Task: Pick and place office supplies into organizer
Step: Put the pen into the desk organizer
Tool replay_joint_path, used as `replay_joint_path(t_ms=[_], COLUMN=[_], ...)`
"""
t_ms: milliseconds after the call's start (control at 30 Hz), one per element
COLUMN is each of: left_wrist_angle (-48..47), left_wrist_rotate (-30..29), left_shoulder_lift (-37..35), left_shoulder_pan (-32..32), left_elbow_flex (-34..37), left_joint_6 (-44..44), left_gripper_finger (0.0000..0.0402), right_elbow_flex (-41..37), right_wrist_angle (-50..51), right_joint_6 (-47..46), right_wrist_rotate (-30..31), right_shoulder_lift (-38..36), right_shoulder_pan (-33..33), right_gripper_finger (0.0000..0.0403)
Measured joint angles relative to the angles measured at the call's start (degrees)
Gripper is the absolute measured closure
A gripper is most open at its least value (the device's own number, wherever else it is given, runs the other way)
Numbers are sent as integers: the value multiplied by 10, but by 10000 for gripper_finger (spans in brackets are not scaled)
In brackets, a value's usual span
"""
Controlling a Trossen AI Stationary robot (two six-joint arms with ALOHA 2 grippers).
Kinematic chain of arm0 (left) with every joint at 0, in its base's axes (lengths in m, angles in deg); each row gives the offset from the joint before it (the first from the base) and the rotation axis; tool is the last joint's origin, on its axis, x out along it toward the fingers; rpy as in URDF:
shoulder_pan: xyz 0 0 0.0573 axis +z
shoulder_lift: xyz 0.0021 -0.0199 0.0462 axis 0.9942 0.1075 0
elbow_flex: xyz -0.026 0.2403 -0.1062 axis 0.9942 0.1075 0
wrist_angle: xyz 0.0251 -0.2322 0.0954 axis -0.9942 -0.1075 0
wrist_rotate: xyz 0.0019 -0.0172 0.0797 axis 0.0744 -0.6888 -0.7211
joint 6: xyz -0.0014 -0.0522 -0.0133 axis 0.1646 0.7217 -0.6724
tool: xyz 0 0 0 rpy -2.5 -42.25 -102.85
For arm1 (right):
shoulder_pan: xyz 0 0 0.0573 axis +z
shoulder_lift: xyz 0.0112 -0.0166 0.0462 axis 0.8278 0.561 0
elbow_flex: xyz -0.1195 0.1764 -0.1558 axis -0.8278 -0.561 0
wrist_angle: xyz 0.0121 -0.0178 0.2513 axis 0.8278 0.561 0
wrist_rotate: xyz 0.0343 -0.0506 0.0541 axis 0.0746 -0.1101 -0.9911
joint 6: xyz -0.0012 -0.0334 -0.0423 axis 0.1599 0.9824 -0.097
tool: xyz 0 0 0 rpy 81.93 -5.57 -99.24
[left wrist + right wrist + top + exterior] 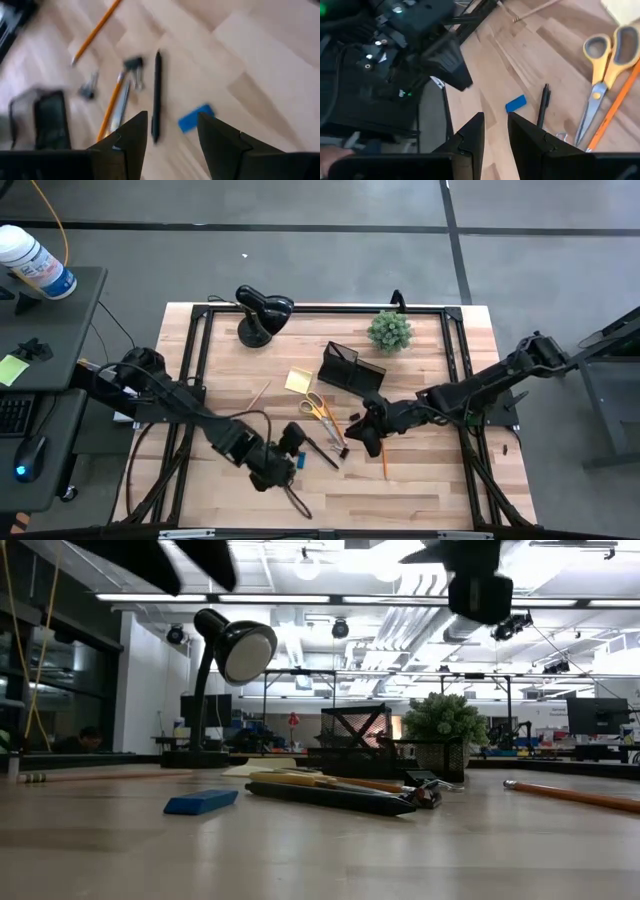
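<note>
The black mesh organizer [352, 368] stands at the far middle of the table. In front of it lie the yellow sticky-note pad [298, 380], the orange-handled scissors [318, 408], a black pen [322, 448], a small black clip [134, 65], a tiny blue block [196, 118], an orange pencil [383, 460] and a wooden pencil [258, 393]. My left gripper [172, 131] hovers open above the pen and the blue block. My right gripper [495, 134] hangs over the table right of the scissors, its fingers a narrow gap apart, holding nothing.
A black desk lamp [262, 313] stands at the far left of the table and a small green potted plant [390, 330] at the far right, beside the organizer. A black frame [200, 350] runs along the table's edges. Bare wood [420, 490] lies toward the near edge.
</note>
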Motion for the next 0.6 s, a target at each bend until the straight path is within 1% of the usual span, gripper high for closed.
replay_joint_path(t_ms=[133,267,400,467,567,600], left_wrist_angle=[26,14,14,15,10,8], left_wrist_rotate=[38,117,177,211,280,292], left_shoulder_lift=[0,0,3,3,3,4], left_shoulder_pan=[41,96,148,174,210,219], left_elbow_flex=[5,5,5,5,5,5], left_joint_6=[-64,-124,-143,-144,-155,-156], left_gripper_finger=[241,241,241,241,241,241], right_elbow_flex=[47,80,96,96,96,96], right_wrist_angle=[49,132,227,256,291,303], right_joint_6=[17,31,29,29,36,42], right_wrist_rotate=[31,47,67,76,86,89], right_shoulder_lift=[0,0,0,0,0,0], right_shoulder_pan=[27,55,81,93,109,113], right_gripper_finger=[320,320,320,320,320,320])
